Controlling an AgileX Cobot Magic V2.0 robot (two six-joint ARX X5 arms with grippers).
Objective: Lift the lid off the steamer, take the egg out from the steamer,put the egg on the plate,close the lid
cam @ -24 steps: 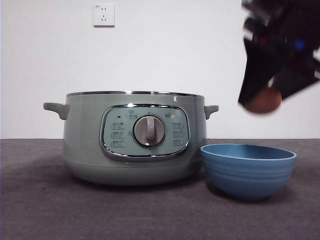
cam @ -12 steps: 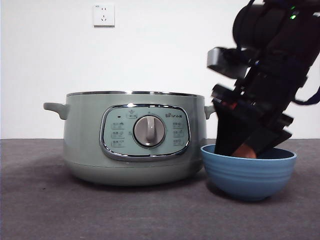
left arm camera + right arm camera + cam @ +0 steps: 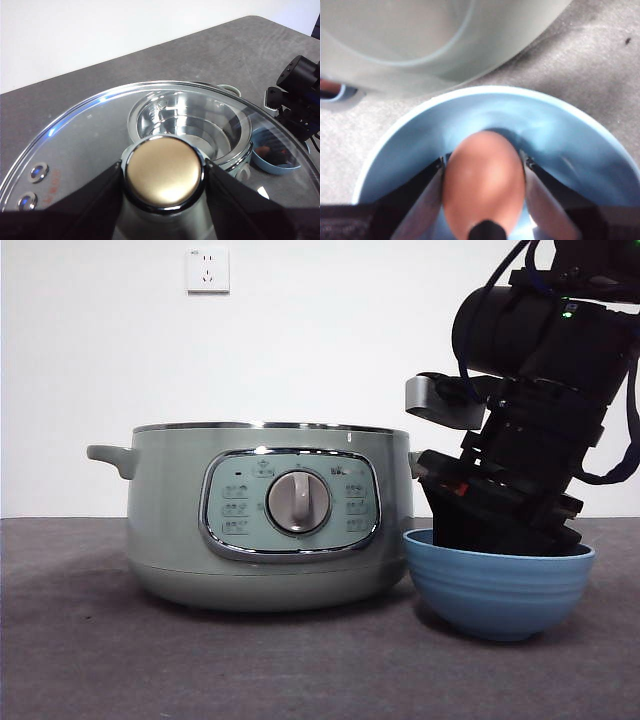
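Your steamer point(image 3: 268, 515) is a wide, round sage-green pot with a smooth matte wall, two small side handles and a chrome-framed panel with a central dial point(image 3: 298, 502). It stands open on the grey, rough-textured table point(image 3: 90, 660); the left wrist view shows its shiny steel inner pot point(image 3: 187, 122), ringed in steps and holding nothing you can see.

Your left gripper point(image 3: 164, 177) pinches the lid point(image 3: 90, 145) by its round knob point(image 3: 164, 172), one black jaw pressed to each side. The knob's cap looks glossy and tan in that view. The lid is a shallow dome of clear glass with a bright steel rim, held up above the steamer, so you look through it into the pot.

Just beside the steamer stands the plate point(image 3: 497, 585), a round matte blue bowl with faint horizontal ridges. Your right gripper point(image 3: 485, 192) reaches down into it, its jaws closed on the egg point(image 3: 484, 182), a smooth brown oval. The egg sits low inside the bowl; you cannot tell whether it touches the bottom. In the front view the bowl's rim hides the egg and the jaw tips.
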